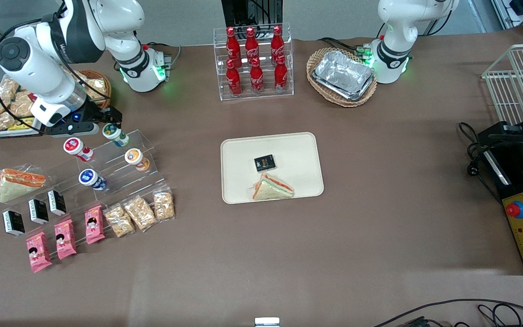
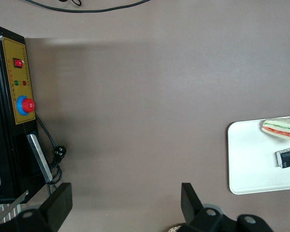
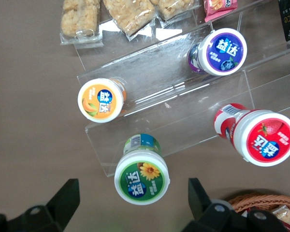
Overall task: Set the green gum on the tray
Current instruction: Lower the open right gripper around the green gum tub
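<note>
The green gum [image 1: 115, 134] is a small white bottle with a green-ringed lid, standing on the top step of a clear acrylic stand [image 1: 120, 168]. My gripper [image 1: 109, 121] hovers just above it, open. In the right wrist view the gum's lid [image 3: 141, 176] lies between the two black fingers [image 3: 67, 199], nothing touching it, and the gripper [image 3: 133, 203] is a little off the lid's centre. The cream tray [image 1: 236, 150] lies mid-table, toward the parked arm from the stand, and its corner shows in the left wrist view [image 2: 246, 159].
On the stand's steps also sit a red-lidded bottle [image 1: 76, 147], an orange-lidded one [image 1: 135, 158] and a blue-lidded one [image 1: 91, 178]. The tray holds a sandwich [image 1: 273, 187] and a black packet [image 1: 264, 162]. A wicker basket [image 3: 261, 203] is close by the gripper. Snack packs [image 1: 141, 212] lie nearer the camera.
</note>
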